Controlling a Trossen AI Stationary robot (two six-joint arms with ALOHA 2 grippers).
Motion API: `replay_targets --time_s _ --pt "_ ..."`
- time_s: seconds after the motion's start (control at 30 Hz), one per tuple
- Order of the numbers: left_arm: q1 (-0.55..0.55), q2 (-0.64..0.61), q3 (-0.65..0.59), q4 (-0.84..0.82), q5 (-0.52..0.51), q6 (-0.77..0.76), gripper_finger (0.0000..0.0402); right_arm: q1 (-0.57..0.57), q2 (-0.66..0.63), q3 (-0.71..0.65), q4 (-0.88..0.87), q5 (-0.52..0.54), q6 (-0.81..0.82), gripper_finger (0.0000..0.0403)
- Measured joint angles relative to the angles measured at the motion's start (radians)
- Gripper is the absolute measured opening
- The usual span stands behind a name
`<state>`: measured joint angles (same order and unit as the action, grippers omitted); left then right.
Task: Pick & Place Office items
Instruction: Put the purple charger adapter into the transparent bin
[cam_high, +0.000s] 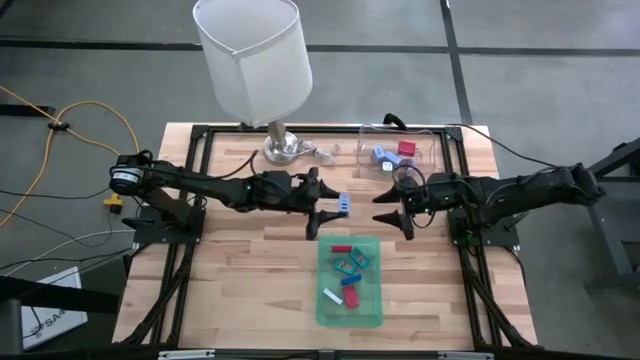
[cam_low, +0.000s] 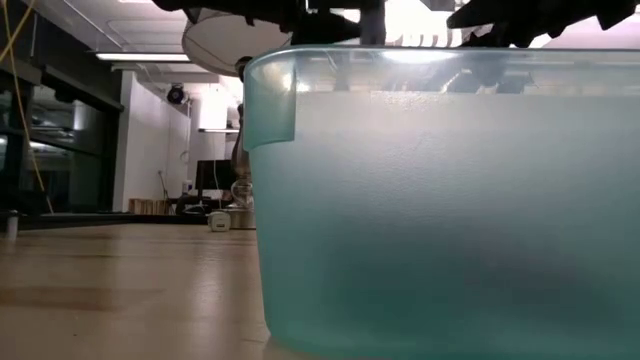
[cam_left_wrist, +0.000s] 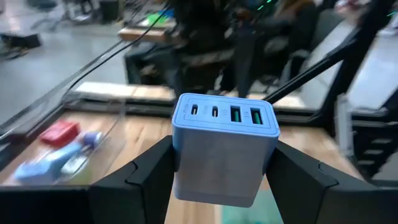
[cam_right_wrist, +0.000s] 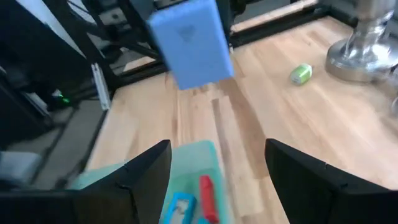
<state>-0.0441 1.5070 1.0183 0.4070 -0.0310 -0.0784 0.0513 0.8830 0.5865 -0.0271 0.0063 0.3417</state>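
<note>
My left hand (cam_left_wrist: 221, 186) grips a blue charger block (cam_left_wrist: 222, 149) by its two flat sides, port end facing up, carried in the air above the worktop (cam_high: 240, 270) just short of the far end of the green tray (cam_high: 350, 318). The fingers (cam_left_wrist: 146, 177) catch only the lower part of the block, and those faces look smooth, so my first worry is that it twists or slides out if I swing or tilt the wrist quickly. My right hand (cam_high: 404, 212) stands open and empty just across from it, fingers pointing at the block; the two hands are near each other over the same end of the tray, so a careless move could knock them together or strike the block loose. The tray already carries red, blue and white office items (cam_high: 350, 275), spread over most of its length; a drop from height could bounce the block off them and onto the wood. Behind, the clear container (cam_high: 400, 148) holds more pieces.
</note>
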Motion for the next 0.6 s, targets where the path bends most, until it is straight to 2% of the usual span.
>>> replay_targets --time_s 0.2,0.43,0.6 --pt "-0.003 0.000 0.000 0.076 0.078 -0.029 0.0210 0.001 0.113 0.000 0.099 0.003 -0.176 0.0247" --pt "-0.005 0.000 0.000 0.077 0.074 -0.026 0.0210 0.001 0.235 0.000 0.256 0.003 -0.240 0.0247" --pt "-0.005 0.000 0.000 0.077 0.019 -0.001 0.0210 0.001 0.273 0.000 0.343 0.030 -0.244 0.0247"
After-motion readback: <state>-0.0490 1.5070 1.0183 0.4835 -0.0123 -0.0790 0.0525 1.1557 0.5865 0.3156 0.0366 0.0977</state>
